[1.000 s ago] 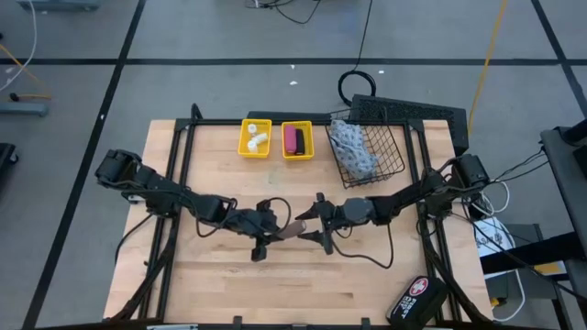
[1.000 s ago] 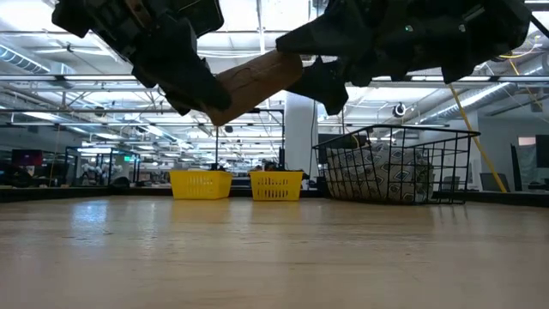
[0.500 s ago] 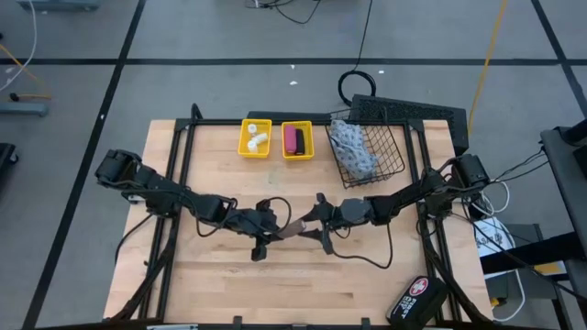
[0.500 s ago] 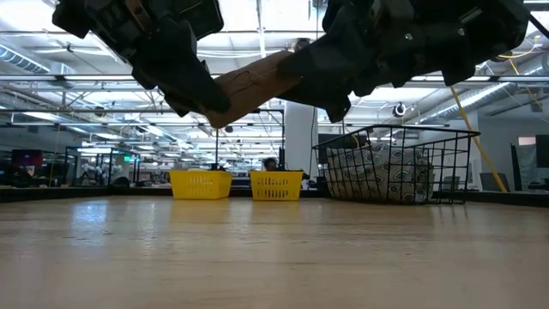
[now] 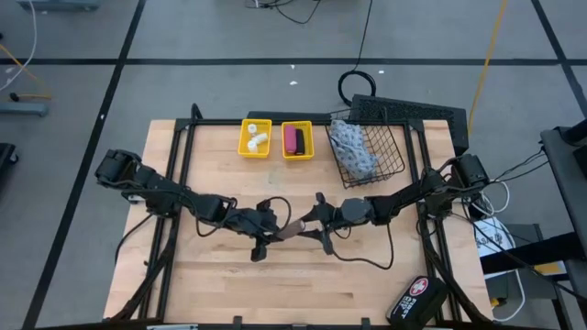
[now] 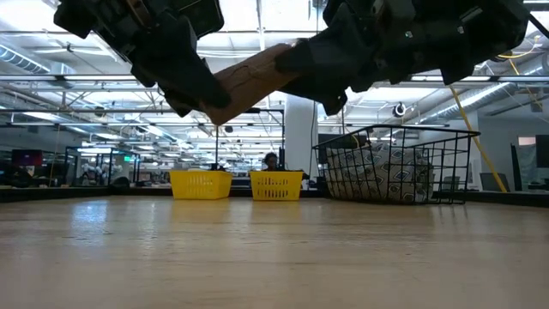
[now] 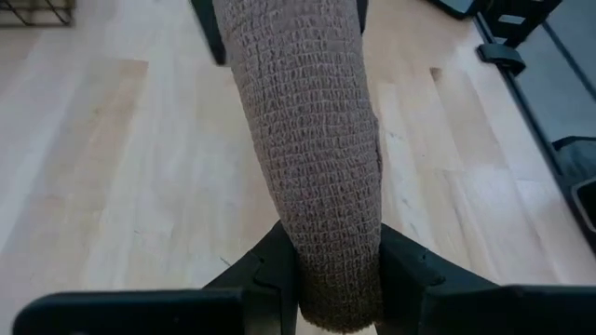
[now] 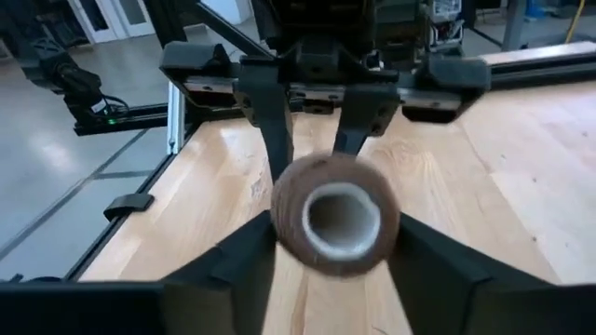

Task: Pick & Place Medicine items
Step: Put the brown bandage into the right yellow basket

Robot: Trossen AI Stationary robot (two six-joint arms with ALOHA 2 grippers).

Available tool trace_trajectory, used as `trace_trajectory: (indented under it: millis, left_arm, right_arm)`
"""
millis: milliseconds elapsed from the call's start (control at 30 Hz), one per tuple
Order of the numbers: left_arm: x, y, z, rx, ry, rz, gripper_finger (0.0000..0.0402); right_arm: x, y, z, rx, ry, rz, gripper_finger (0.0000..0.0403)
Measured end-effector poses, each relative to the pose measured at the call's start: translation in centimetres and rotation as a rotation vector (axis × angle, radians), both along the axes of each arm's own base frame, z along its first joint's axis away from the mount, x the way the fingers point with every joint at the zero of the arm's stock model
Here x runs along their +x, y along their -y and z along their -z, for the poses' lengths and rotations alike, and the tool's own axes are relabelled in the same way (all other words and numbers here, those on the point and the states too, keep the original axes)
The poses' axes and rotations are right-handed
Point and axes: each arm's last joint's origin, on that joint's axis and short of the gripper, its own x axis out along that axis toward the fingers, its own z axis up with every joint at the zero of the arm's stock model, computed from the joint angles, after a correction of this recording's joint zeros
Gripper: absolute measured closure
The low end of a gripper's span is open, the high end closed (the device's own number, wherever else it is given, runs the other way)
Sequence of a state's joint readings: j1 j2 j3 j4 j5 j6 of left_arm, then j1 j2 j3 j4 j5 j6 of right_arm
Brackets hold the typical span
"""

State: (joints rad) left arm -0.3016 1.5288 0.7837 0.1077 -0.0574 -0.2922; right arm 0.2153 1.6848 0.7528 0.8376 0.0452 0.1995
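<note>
While airborne, brown roll (image 5: 290,228) between both pincers.

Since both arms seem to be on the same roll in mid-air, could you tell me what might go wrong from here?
1. The brown bandage roll is held above the table by the left gripper, with the right gripper still open around the roll's end. If the left one lets go before the right grip is firm, the roll could drop.
2. If either arm pulls away while both are clamped, the roll could twist or slip.
3. The two grippers sit very close, so they could collide.
</note>
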Motion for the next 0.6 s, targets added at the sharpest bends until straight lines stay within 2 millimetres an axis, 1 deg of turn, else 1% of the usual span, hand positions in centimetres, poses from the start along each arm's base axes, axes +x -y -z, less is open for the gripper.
trace_trajectory:
  millis: [133, 267, 400, 600]
  left_arm:
    - [-0.1, 0.1, 0.0, -0.028, -0.014, 0.03, 0.0302]
    - [-0.1, 0.2, 0.1, -0.03, -0.017, 0.033, 0.0302]
    - [-0.1, 0.1, 0.1, -0.03, -0.016, 0.032, 0.0302]
    - [-0.1, 0.1, 0.1, -0.027, -0.019, 0.03, 0.0302]
  right_arm:
    - [0.6, -0.1, -0.8, 0.003, 0.013, -0.038, 0.0175]
    - [1.1, 0.1, -1.1, -0.002, -0.016, -0.051, 0.015]
    - [1.2, 0.3, -1.0, -0.002, -0.056, -0.076, 0.0149]
    - [1.2, 0.3, -0.6, -0.008, -0.098, -0.078, 0.0171]
